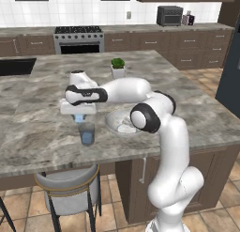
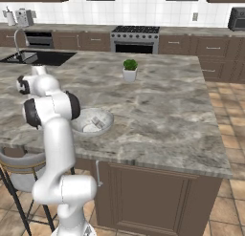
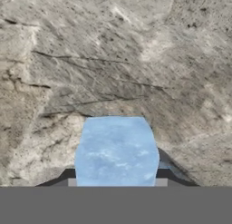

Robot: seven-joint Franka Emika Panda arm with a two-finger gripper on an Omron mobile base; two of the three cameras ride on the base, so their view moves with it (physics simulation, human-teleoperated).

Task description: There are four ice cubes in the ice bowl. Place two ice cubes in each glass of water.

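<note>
My gripper [image 1: 79, 116] hangs over the near-left part of the island, shut on a pale blue ice cube [image 1: 80, 118]. In the hand view this ice cube [image 3: 116, 150] sits between the two dark fingertips [image 3: 68, 175], with the marble counter beyond it. Just below and slightly right of the gripper stands a glass of water [image 1: 86, 134], a short grey tumbler with a blue tint. To its right the grey ice bowl [image 1: 110, 122] rests beside my elbow. In the right base view the ice bowl [image 2: 106, 116] holds two pale ice cubes [image 2: 98, 121].
A small white pot with a green plant [image 1: 117, 67] stands further back on the island. The counter's front edge [image 1: 70, 163] runs close to the glass, with a stool [image 1: 68, 189] below it. A sink [image 2: 36, 57] lies at the far left.
</note>
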